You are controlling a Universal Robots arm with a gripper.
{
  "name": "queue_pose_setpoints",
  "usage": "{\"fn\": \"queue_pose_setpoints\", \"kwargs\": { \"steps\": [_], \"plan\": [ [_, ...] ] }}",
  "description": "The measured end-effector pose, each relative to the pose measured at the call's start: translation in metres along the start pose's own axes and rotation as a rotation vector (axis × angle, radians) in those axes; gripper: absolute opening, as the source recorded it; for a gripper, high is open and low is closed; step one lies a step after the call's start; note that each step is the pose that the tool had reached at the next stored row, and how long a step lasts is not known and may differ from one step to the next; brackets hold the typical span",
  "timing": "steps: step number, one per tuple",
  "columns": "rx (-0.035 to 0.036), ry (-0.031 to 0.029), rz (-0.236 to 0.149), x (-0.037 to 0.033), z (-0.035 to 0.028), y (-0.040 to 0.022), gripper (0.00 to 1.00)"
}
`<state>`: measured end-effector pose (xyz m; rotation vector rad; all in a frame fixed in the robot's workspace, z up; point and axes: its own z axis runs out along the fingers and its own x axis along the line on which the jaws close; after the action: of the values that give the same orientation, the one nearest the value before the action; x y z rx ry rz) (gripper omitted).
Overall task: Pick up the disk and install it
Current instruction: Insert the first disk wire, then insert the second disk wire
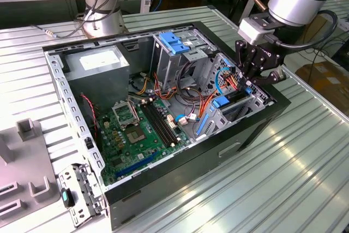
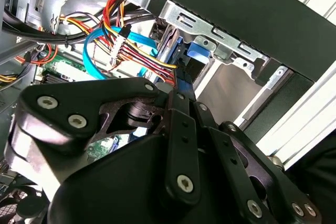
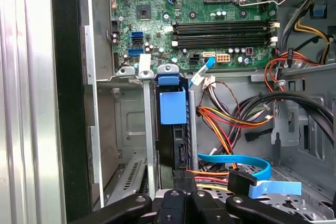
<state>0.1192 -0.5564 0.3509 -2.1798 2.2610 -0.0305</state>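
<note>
The disk [image 3: 172,107] stands on edge in a slot of the metal drive cage [image 3: 148,129] at the open computer case's [image 1: 180,173] corner, on the exterior view's right. Its blue tab [image 1: 221,102] faces the motherboard and its dark body runs back toward me. My gripper [image 1: 250,84] reaches down into that corner from above, and its black fingers [image 3: 178,195] come together on the disk's near end. In the second wrist view the gripper [image 2: 176,85] narrows to the blue-edged disk [image 2: 181,69] beside the cage wall.
Red, yellow and orange cables [image 3: 226,124] and a blue flat cable [image 3: 236,161] crowd the space beside the slot. The green motherboard [image 1: 139,135], a grey power-supply box [image 1: 98,61] and a bare blue bracket [image 1: 172,42] lie in the case. Another arm's base [image 1: 103,4] stands behind.
</note>
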Motion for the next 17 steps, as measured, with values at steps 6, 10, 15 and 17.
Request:
{"fn": "queue_pose_setpoints", "kwargs": {
  "steps": [6,10,15,17],
  "plan": [
    [0.0001,0.0000,-0.003,0.0000,0.0000,0.0000,0.11],
    [0.0001,-0.0002,-0.004,0.0001,0.0000,0.0019,0.11],
    [0.0000,-0.0002,-0.004,0.0006,-0.0002,0.0139,0.11],
    [0.0000,-0.0002,-0.004,0.0006,-0.0003,0.0140,0.11]
  ]
}}
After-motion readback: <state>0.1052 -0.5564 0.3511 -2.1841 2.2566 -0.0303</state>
